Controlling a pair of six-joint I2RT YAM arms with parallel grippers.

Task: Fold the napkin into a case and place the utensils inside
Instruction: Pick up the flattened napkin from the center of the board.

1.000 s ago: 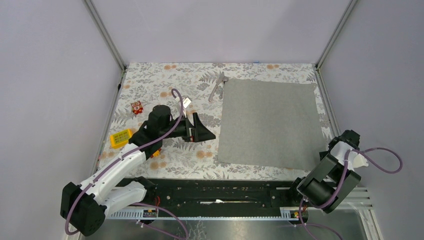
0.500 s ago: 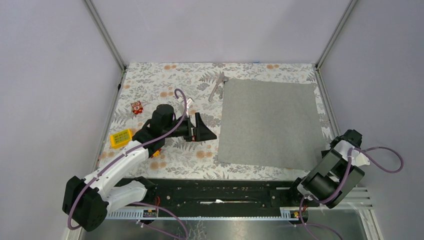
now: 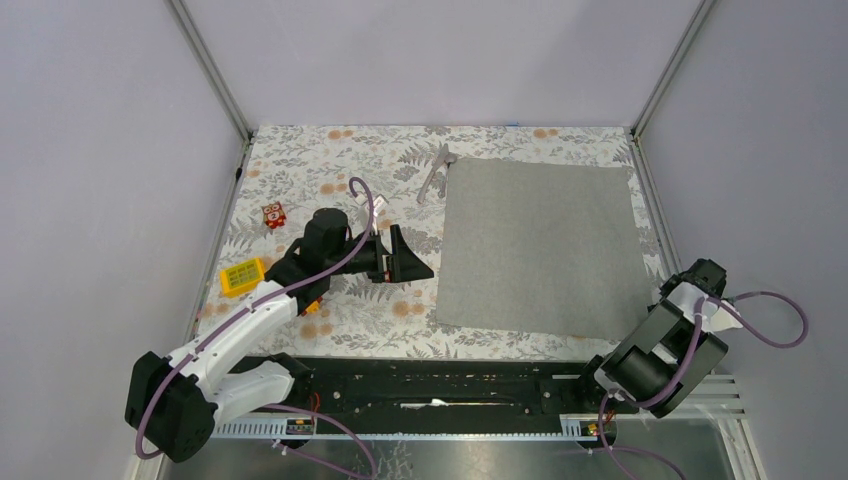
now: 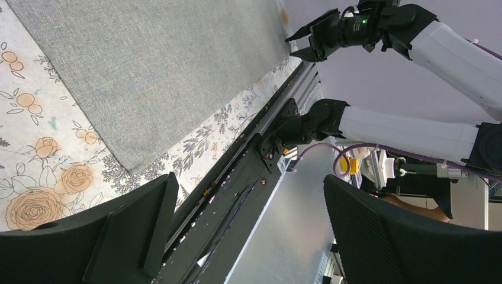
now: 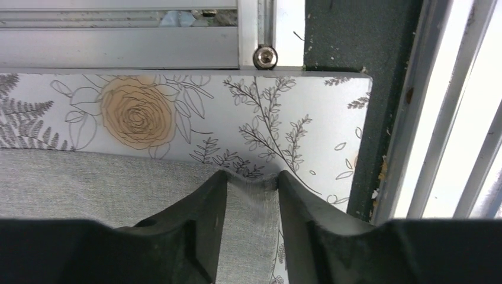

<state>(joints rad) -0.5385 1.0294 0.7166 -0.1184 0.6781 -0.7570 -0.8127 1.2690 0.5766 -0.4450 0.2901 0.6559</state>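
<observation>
The grey napkin [image 3: 540, 245] lies flat on the right half of the floral tablecloth [image 3: 330, 180]. The silver utensils [image 3: 434, 172] lie together just off its far left corner. My right gripper [image 5: 248, 176] stands over the napkin's [image 5: 89, 183] near right corner, closing. The corner's cloth puckers up between the two fingertips. My left gripper [image 3: 412, 255] hovers left of the napkin, wide open with nothing in it. In the left wrist view it [image 4: 248, 183] looks across the napkin's [image 4: 154, 71] near edge. No case shows.
A yellow block [image 3: 241, 276] and a red block [image 3: 272, 214] sit at the left, and an orange block [image 3: 312, 305] lies under the left arm. The black base rail [image 3: 440, 385] runs along the near edge. Metal frame bars [image 5: 118, 53] border the right corner.
The left arm edged slightly to the right and then held still. The right arm shifted a touch at the napkin's near right corner.
</observation>
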